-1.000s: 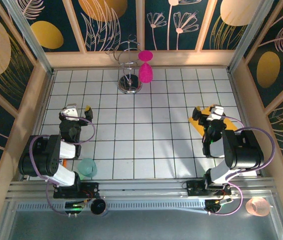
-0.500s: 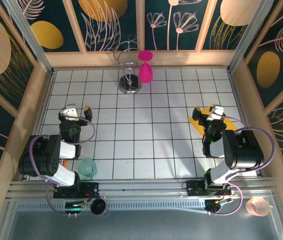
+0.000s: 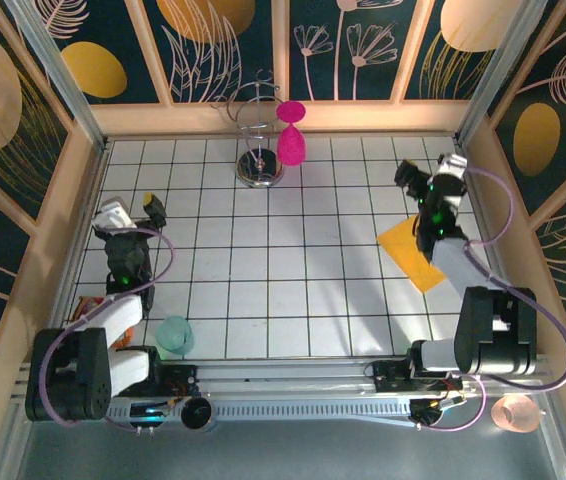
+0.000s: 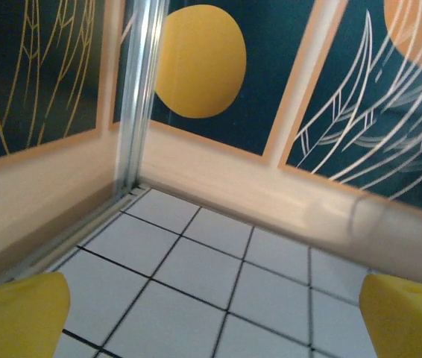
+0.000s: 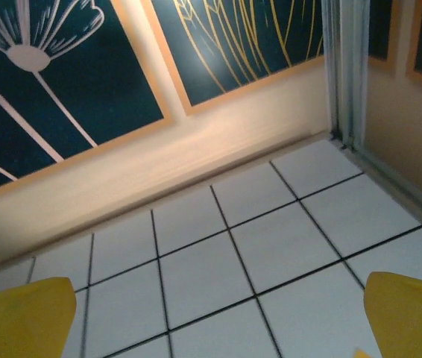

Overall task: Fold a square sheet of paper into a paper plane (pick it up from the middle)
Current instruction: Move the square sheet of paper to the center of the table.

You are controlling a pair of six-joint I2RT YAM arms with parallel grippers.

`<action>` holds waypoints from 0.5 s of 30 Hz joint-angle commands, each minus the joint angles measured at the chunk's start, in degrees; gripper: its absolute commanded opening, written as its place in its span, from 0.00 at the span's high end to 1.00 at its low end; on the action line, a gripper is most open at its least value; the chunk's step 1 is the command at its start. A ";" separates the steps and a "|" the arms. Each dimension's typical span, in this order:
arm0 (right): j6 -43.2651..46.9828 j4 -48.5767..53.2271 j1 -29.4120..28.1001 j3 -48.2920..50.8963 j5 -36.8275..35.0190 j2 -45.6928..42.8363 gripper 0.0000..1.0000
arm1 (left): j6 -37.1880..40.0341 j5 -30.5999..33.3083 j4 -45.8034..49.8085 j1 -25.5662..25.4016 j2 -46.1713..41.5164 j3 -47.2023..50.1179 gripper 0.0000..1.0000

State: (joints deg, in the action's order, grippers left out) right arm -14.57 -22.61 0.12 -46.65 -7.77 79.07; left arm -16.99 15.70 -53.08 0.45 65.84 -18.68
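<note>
1. The square sheet of paper (image 3: 409,250) lies flat on the right side of the white tiled table (image 3: 293,260). It is turned corner-on to the grid lines like a diamond, and the right arm crosses over its right edge.
2. The right gripper (image 3: 429,172) hangs above the table beyond the sheet's far corner, toward the back wall, with its jaws spread wide. The sheet sits on the near side of the jaws, below the forearm, and apart from both fingers.
3. From the right wrist, the two yellow fingertips (image 5: 21,317) stand at the bottom corners of the view. Bare tiles show between them and the patterned wall rises ahead.
4. The left gripper (image 3: 133,211) is raised over the table's left edge, well apart from the sheet, with its jaws also spread wide. From the left wrist, its yellow fingertips (image 4: 17,313) frame bare tiles and the corner post of the enclosure.
5. A magenta goblet (image 3: 291,140) sits against a wire stand (image 3: 260,168) by the back wall. A teal cup (image 3: 174,335) rests near the left arm's base. Both are well apart from the sheet.
</note>
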 commanded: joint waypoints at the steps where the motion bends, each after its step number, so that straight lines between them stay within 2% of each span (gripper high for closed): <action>1: -8.74 24.47 -0.48 -6.23 3.08 5.71 0.01 | -10.57 -0.82 17.41 0.34 -1.64 -5.00 0.01; 3: -11.08 27.25 -0.41 -8.05 6.61 7.29 0.01 | -13.82 -4.29 22.26 0.33 -2.15 -6.92 0.01; 6: -14.75 27.06 0.45 -7.40 12.13 7.51 0.02 | -17.36 -13.34 24.41 0.34 -1.84 -7.71 0.01; 11: -18.10 29.96 2.20 -8.41 11.61 9.72 0.05 | -23.13 -25.59 26.25 0.34 1.91 -9.70 0.01; 15: -19.65 31.03 4.87 -9.13 14.14 13.07 0.05 | -27.64 -34.26 25.46 0.34 6.56 -10.91 0.01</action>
State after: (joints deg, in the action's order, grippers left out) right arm -30.94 5.10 3.22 -54.08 4.08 89.56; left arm -38.54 -8.27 -28.95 0.45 69.93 -27.75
